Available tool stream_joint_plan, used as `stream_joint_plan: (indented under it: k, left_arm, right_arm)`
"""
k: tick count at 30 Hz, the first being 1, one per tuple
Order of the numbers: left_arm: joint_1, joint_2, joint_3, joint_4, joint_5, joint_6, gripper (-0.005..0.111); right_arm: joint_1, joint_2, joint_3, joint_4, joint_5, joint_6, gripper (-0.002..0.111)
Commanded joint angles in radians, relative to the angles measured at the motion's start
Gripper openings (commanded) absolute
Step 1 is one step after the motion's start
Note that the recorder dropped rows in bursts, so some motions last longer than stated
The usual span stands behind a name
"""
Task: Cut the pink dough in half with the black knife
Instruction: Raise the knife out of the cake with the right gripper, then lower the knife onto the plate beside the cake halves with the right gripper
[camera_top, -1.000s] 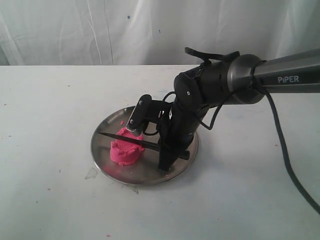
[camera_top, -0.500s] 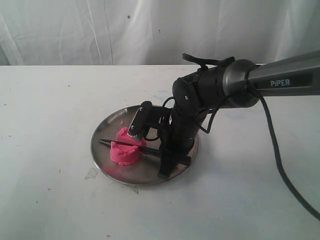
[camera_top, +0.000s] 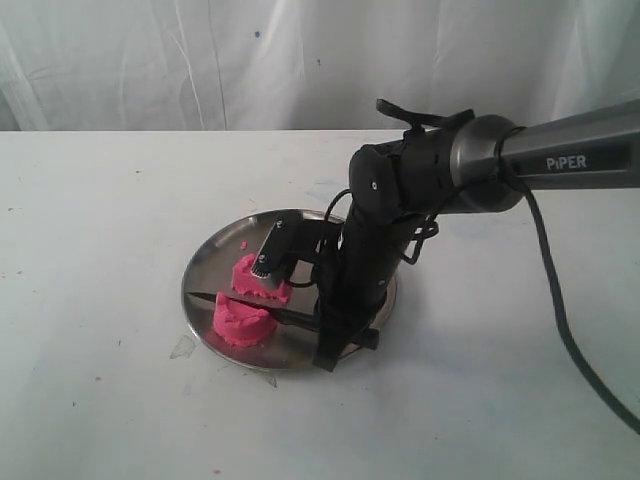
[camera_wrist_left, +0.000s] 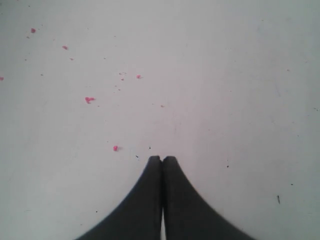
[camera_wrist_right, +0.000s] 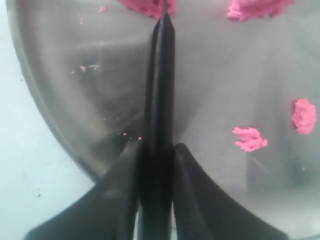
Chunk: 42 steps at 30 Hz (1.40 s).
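The pink dough (camera_top: 247, 300) lies on the steel plate (camera_top: 208, 262) as two chunks, with the black knife (camera_top: 285, 314) pressed down between them, its tip pointing left. My right gripper (camera_top: 335, 340) is shut on the knife's handle at the plate's near right rim. In the right wrist view the knife (camera_wrist_right: 161, 80) runs out from between the fingers (camera_wrist_right: 192, 172) to the dough (camera_wrist_right: 150, 7) at the frame edge. My left gripper (camera_wrist_left: 162, 159) is shut on nothing, above bare white table, out of the exterior view.
Pink smears (camera_wrist_right: 249, 138) stick to the plate near the blade. Tiny pink crumbs (camera_wrist_left: 89, 99) dot the table under the left gripper. A white curtain (camera_top: 300, 60) hangs behind the table. The right arm's cable (camera_top: 570, 320) trails over the table at right.
The right gripper has pushed the knife down through the dough. The blade has sunk from the lump's top to near the plate, and the lump has split into a far and a near chunk.
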Motion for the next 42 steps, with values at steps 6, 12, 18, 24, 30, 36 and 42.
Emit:
stream_joint_plan:
  k: [6,12,18,24,30,36,42]
  left_arm:
    - [0.001,-0.007,0.005,-0.015,0.003,-0.008,0.0]
    - [0.001,-0.007,0.005,-0.015,0.003,-0.008,0.0]
    - [0.001,-0.007,0.005,-0.015,0.005,-0.024,0.0]
    - [0.001,-0.005,0.005,-0.015,0.002,-0.023,0.0]
    - [0.001,-0.005,0.005,-0.02,-0.003,-0.023,0.0]
    - [0.001,-0.005,0.005,-0.02,-0.013,-0.027,0.0]
    - [0.001,-0.005,0.005,-0.024,-0.028,-0.029,0.0]
  right_arm:
    - [-0.002,-0.007,0.0,-0.257,-0.082,0.354,0.0]
    - [-0.002,-0.007,0.0,-0.271,-0.08,0.399,0.0]
    - [-0.002,-0.028,0.0,-0.202,-0.112,0.396,0.0]
    - [-0.002,-0.139,0.0,-0.185,-0.196,0.42,0.0]
    - [-0.002,-0.26,0.0,-0.185,-0.31,0.554,0.0]
    - [0.033,-0.359,-0.002,-0.013,-0.274,0.318,0.0]
    - [0.062,-0.412,0.0,0.018,-0.213,0.058,0.0]
